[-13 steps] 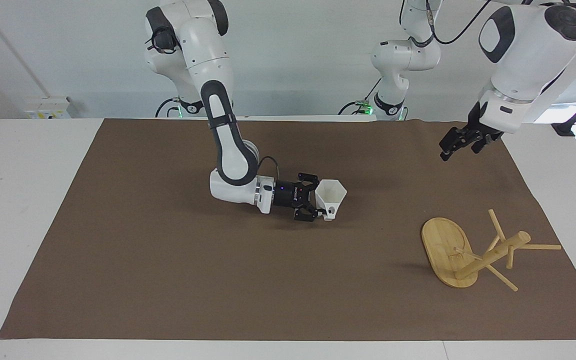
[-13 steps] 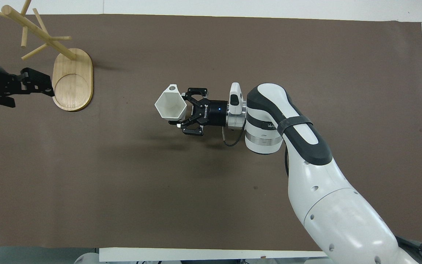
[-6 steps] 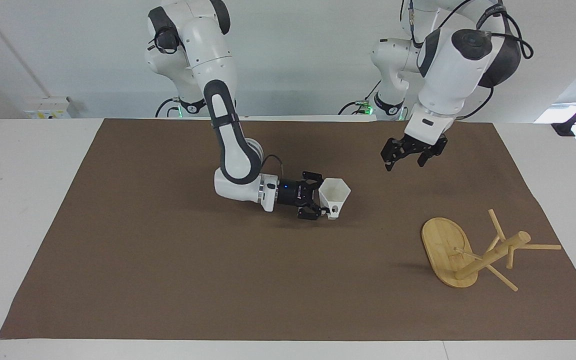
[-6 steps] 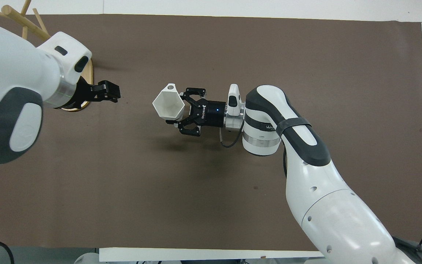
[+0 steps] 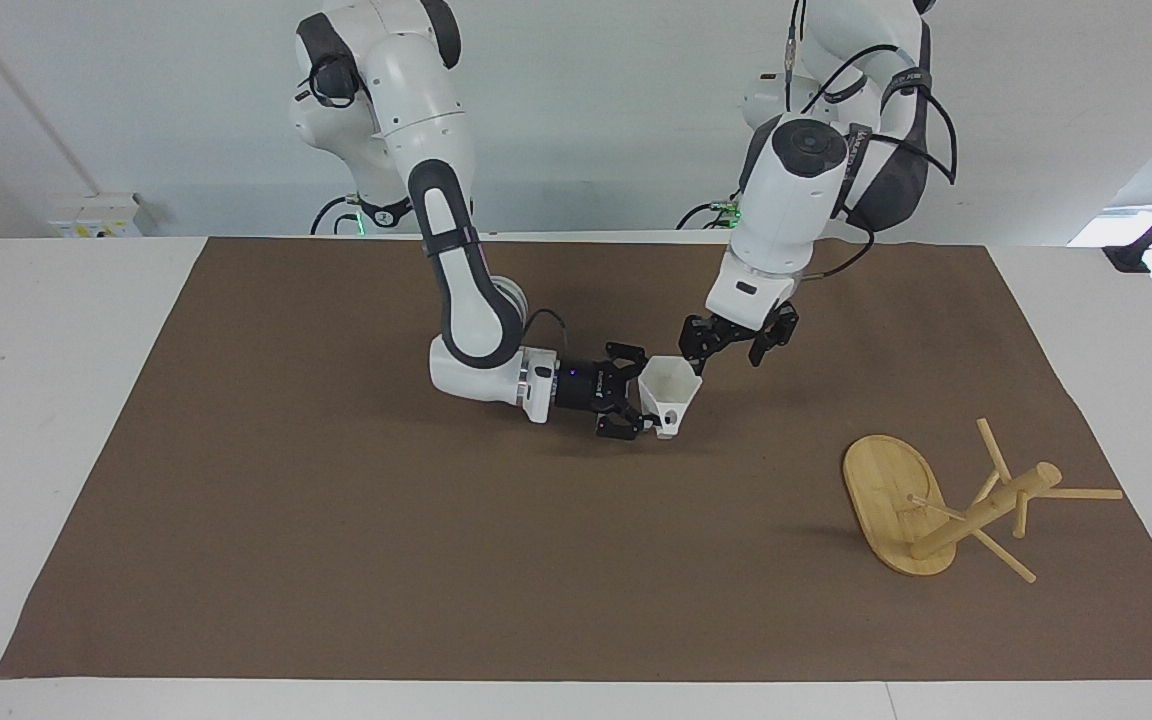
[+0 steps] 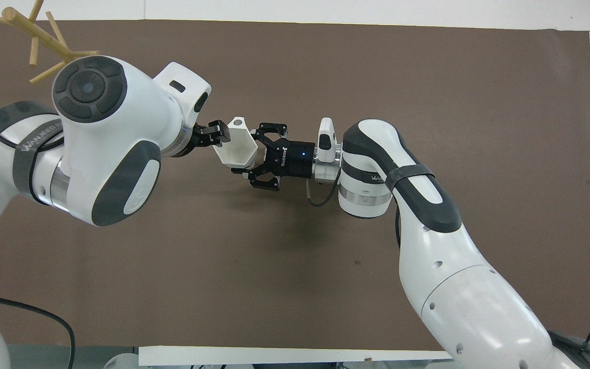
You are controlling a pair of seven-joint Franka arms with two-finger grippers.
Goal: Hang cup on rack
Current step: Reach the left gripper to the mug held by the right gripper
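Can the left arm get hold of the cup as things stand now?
Probably yes. The left gripper is right at the rim of the cup, fingers open, nothing between them. The right gripper holds the cup at its other side, above the brown mat.

A large brown paper-like mat (image 5: pixel 496 560) covers most of a white rectangular table (image 5: pixel 46 340), which stands against a plain pale grey wall (image 5: pixel 586 110).
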